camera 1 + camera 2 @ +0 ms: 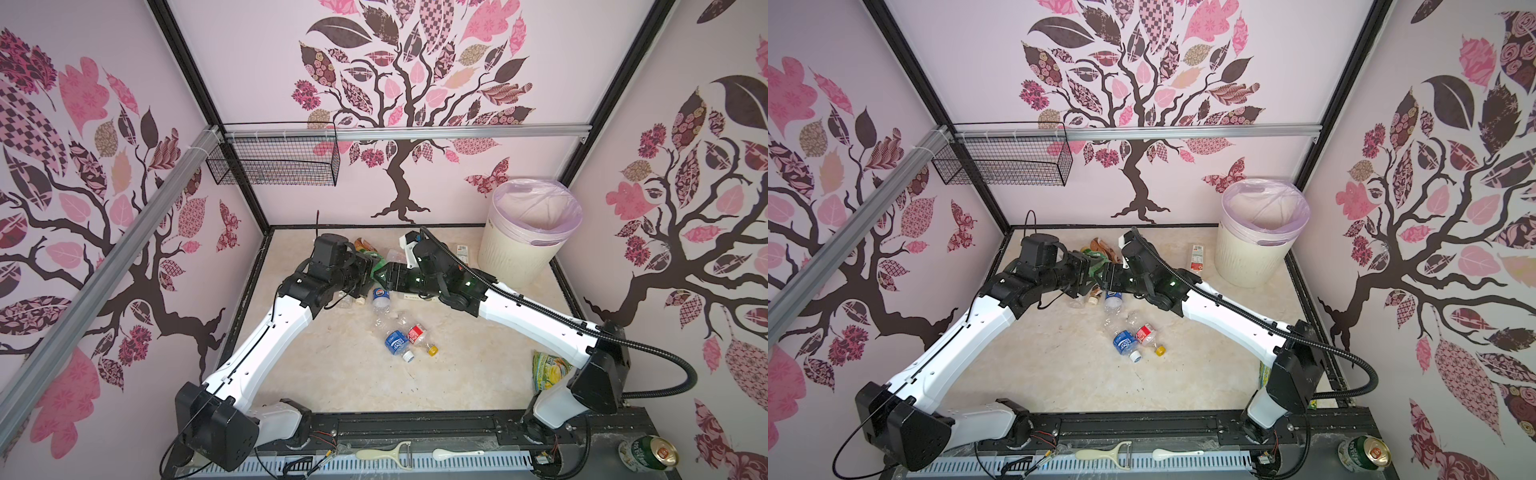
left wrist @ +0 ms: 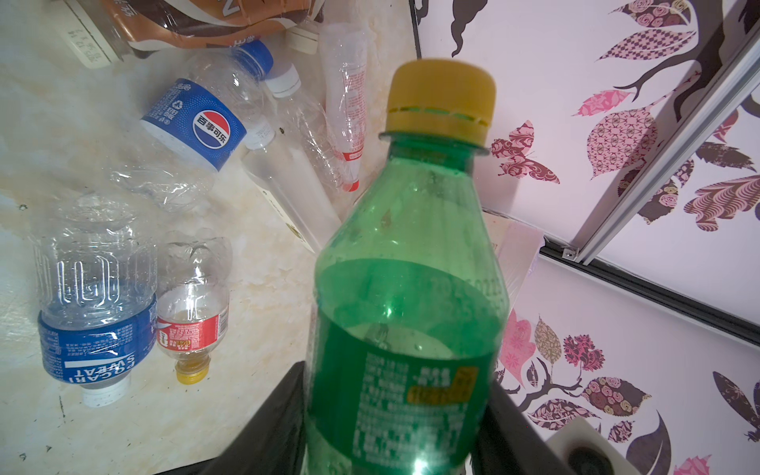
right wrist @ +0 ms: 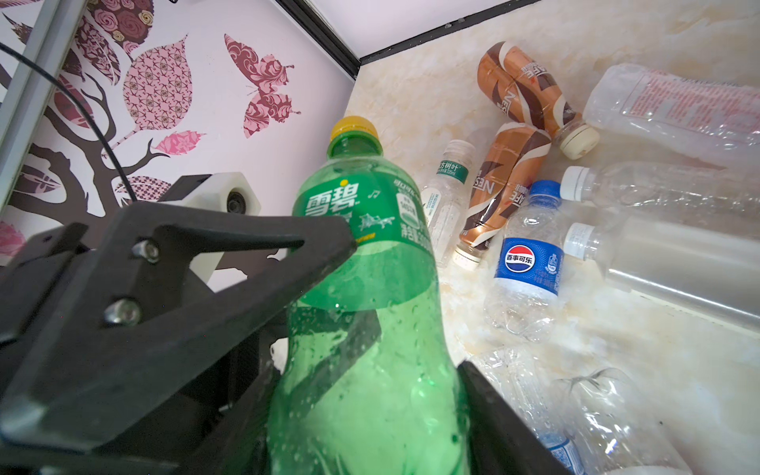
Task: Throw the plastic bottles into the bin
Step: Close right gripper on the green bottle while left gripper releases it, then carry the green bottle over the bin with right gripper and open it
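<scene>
L gripper (image 2: 395, 411), R gripper (image 3: 370, 411): both part-closed on same green bottle (image 2: 411, 246), raised above worktop (image 1: 332, 374); other bottles (image 1: 397, 343) lie below.

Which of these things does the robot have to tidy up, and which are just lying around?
For the job: green Sprite bottle, Pepsi bottle, Pocari Sweat bottle, red-label bottle, brown Nescafé bottles, other clear bottles, and the bin they go in.

Just lying about: yellow-green snack bag, green can, peeler, white spoon, black wire basket.
</scene>
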Motion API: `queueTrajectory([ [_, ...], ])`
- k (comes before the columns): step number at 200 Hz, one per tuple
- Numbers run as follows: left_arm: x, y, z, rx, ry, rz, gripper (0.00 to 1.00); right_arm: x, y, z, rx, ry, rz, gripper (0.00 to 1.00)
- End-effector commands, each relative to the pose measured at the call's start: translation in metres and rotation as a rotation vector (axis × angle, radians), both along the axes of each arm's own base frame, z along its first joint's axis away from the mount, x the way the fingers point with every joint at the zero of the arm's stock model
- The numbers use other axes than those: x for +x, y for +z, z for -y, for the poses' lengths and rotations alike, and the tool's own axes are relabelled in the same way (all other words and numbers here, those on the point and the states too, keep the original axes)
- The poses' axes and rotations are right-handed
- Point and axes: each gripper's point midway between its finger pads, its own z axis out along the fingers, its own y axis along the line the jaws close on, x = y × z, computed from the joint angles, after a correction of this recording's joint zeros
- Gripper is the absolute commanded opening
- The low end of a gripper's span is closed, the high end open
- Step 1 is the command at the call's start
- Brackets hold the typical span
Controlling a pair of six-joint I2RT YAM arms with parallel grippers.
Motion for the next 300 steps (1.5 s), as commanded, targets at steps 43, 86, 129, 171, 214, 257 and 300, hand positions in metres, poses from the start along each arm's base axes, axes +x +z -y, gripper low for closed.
queueTrajectory([
  [43, 0.017, 0.051, 0.003, -0.059, -0.004, 0.114, 0.98, 0.017, 0.002, 0.040, -0.045, -0.109, -0.018, 0.49],
  [86, 0.047, 0.096, 0.001, -0.062, -0.012, 0.209, 0.98, 0.051, 0.054, 0.111, -0.083, -0.267, 0.069, 0.48],
  [129, 0.074, 0.135, 0.038, -0.112, -0.085, 0.286, 0.98, 0.085, 0.132, 0.202, -0.096, -0.469, 0.214, 0.48],
  [171, 0.078, 0.190, 0.089, -0.077, -0.257, 0.489, 0.98, 0.086, 0.223, 0.295, -0.195, -0.734, 0.464, 0.48],
  [214, 0.070, 0.225, 0.130, -0.091, -0.355, 0.671, 0.98, 0.031, 0.308, 0.361, -0.236, -1.046, 0.828, 0.47],
  [257, 0.063, 0.210, 0.144, -0.098, -0.401, 0.637, 0.98, 0.055, 0.308, 0.374, -0.405, -1.116, 0.859, 0.50],
  [300, 0.061, 0.185, 0.145, -0.078, -0.417, 0.552, 0.98, 0.145, 0.184, 0.419, -0.443, -1.139, 0.460, 0.51],
])
